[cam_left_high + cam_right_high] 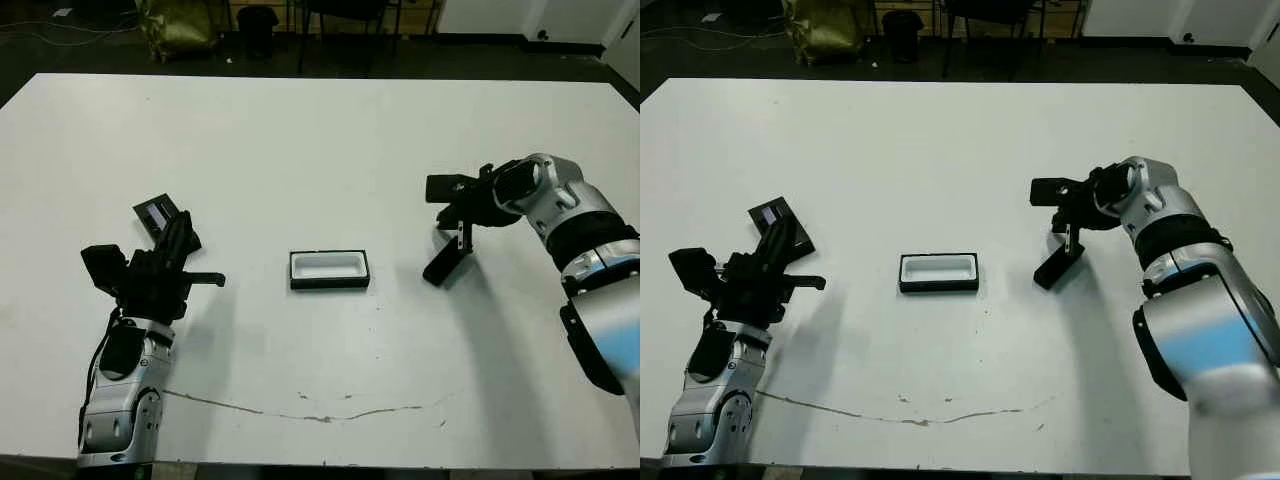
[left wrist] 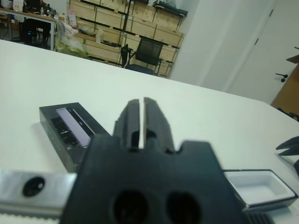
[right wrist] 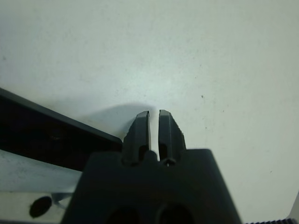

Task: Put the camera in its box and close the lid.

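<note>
slim black bar camera (image 1: 446,259) sits tilted just under the right fingers (image 3: 170,133)
both pairs nearly closed, holding nothing; left fingers (image 2: 131,122) beside flat black windowed lid (image 2: 70,130).

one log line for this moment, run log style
box: open, empty, mid-table | lid: by left tool, shut | camera: under right tool, shut | not packed

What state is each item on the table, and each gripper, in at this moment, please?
box: open, empty, flat at table centre.
lid: off the box, flat beside the left gripper.
camera: outside the box, tilted under the right gripper.
left gripper: shut, empty.
right gripper: shut, empty.
</note>
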{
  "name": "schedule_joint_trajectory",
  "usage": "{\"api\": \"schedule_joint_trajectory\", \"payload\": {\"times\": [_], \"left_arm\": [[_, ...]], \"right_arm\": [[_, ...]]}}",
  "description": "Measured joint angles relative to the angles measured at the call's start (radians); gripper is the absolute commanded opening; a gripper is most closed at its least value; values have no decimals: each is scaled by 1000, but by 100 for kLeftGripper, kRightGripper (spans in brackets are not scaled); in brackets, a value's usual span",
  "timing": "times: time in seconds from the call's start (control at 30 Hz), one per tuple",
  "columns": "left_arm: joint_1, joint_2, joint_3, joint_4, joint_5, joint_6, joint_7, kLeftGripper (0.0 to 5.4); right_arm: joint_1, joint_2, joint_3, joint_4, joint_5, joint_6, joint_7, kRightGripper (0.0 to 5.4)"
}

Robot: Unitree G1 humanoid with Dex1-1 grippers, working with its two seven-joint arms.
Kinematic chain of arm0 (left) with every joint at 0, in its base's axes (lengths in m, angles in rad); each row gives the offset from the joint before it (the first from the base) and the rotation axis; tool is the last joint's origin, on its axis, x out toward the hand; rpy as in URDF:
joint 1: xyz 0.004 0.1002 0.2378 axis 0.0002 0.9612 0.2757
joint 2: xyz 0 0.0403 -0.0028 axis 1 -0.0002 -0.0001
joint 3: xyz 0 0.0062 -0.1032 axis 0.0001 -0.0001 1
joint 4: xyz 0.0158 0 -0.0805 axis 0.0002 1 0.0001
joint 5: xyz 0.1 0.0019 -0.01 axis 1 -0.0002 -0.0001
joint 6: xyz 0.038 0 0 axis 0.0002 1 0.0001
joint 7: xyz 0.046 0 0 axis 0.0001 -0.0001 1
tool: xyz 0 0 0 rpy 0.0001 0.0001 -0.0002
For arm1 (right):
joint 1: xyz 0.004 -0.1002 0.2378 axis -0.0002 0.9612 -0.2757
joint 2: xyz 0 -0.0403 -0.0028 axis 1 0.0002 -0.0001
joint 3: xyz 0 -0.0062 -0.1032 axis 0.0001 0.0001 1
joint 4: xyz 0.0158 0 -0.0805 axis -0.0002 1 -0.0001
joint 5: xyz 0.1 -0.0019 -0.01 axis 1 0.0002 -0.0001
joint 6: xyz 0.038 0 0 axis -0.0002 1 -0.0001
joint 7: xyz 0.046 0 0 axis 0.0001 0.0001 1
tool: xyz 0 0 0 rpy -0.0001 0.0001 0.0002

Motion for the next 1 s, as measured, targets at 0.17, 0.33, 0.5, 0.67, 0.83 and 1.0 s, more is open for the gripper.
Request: {"api": "schedule_joint_trajectory", "payload": {"times": [0.17, 0.33, 0.5, 0.67, 0.83, 1.0], "left_arm": [[0, 0, -1, -1, 1, 1, 1, 2], [0, 0, -1, 0, 6, -5, 1, 2], [0, 0, 0, 0, 0, -5, 0, 2], [1, 0, -1, -1, 2, -5, 1, 2], [2, 0, -3, -9, 1, 7, 10, 2], [2, 0, -3, -8, 2, 9, 9, 2]], "right_arm": [[2, 0, -7, 0, 10, 31, 22, 0], [3, -3, -4, -9, 9, 29, 30, 0], [9, -8, -6, -20, 11, 26, 33, 0], [16, -24, -14, -24, 27, 26, 57, 0], [19, -31, -18, -26, 32, 26, 74, 0], [26, -41, -17, -38, 28, 10, 72, 0]]}}
